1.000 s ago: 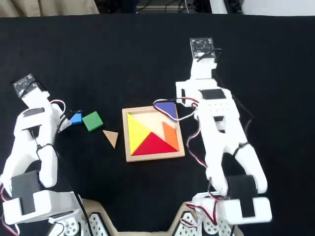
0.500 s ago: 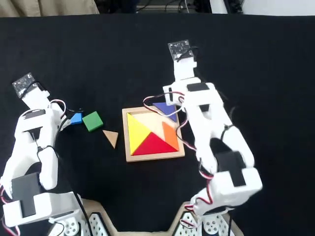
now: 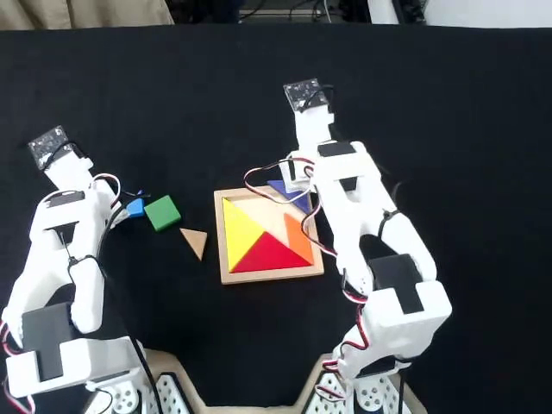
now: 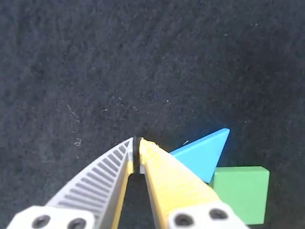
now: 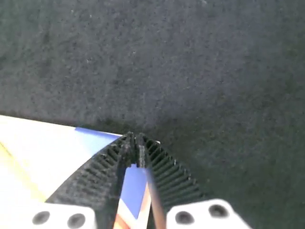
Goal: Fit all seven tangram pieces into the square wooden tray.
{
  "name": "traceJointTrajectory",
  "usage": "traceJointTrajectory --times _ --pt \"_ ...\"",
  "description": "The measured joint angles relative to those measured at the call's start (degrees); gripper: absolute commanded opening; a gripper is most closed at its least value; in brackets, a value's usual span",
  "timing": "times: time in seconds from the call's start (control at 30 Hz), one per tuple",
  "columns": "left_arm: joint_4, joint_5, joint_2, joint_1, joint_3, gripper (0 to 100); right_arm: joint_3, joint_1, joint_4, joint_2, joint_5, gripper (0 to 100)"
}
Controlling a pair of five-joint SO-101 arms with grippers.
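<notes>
The square wooden tray (image 3: 267, 274) lies mid-table and holds a yellow triangle (image 3: 240, 231), a red triangle (image 3: 274, 254) and an orange piece (image 3: 297, 233). A dark blue piece (image 3: 287, 190) sits at the tray's far right corner, partly under the right arm. My right gripper (image 5: 133, 140) is shut, its tips over the edge of that blue piece (image 5: 95, 134). Left of the tray lie a light blue triangle (image 3: 134, 207), a green square (image 3: 162, 212) and a small wooden triangle (image 3: 195, 241). My left gripper (image 4: 137, 143) is shut, just beside the light blue triangle (image 4: 202, 151) and the green square (image 4: 240, 191).
Black cloth covers the table (image 3: 448, 129). The right arm (image 3: 362, 224) lies along the tray's right side. Both arm bases (image 3: 69, 362) stand at the near edge. Bare tray floor (image 3: 272, 211) shows between the yellow triangle and the blue piece.
The right arm has swung left, bringing its gripper over the tray's far right corner and the dark blue piece. The left arm has barely moved.
</notes>
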Motion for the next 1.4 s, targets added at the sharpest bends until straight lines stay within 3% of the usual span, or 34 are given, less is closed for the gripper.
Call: traceJointTrajectory --times 0.57,0.7,1.0,1.4 --pt "0.0 0.0 0.0 0.5 0.0 3 8.4 0.0 -0.2 -10.3 0.0 1.1" --pt "0.0 0.0 0.0 0.5 0.0 3 8.5 -0.1 -4.8 -11.4 0.0 1.1" --pt "0.0 0.0 0.0 0.5 0.0 3 -1.1 -3.3 -1.1 1.1 0.1 1.1" --pt "0.0 0.0 0.0 0.5 0.0 3 -0.5 -3.5 3.3 1.1 0.1 1.1"
